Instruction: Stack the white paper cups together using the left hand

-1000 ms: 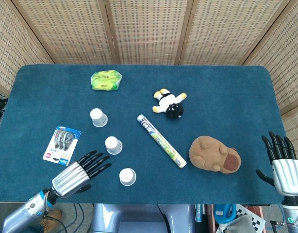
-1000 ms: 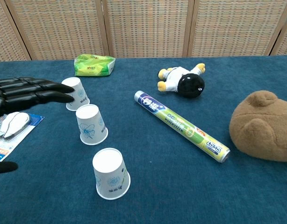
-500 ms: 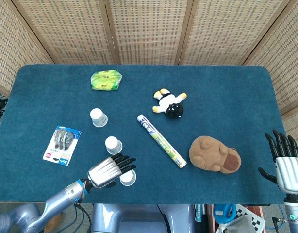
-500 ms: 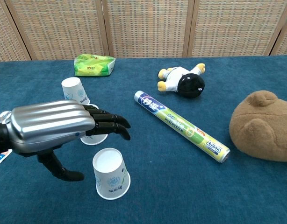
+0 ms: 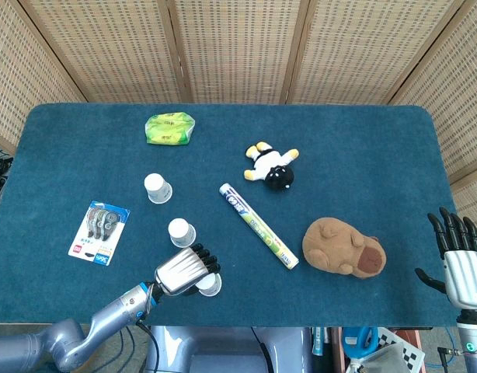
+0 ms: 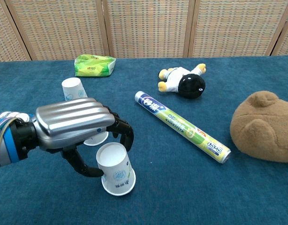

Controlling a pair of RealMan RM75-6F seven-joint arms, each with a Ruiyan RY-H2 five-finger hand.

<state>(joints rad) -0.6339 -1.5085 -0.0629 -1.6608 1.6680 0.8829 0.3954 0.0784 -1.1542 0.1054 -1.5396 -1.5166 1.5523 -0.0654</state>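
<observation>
The left hand (image 6: pixel 73 124) is shown curled around the nearest white paper cup (image 6: pixel 117 169), fingers (image 6: pixel 123 129) bent over its top and thumb at its side, at the front of the blue surface (image 5: pixel 355 155); a second cup (image 5: pixel 181 231) stands just behind the hand and a third cup (image 6: pixel 74 89) farther back. The right hand (image 5: pixel 461 264) is seen with fingers apart and nothing held, off the surface's right front corner; the brown plush (image 5: pixel 344 248), foil-wrapped tube (image 5: pixel 258 226) and penguin toy (image 5: pixel 273 166) are left untouched.
</observation>
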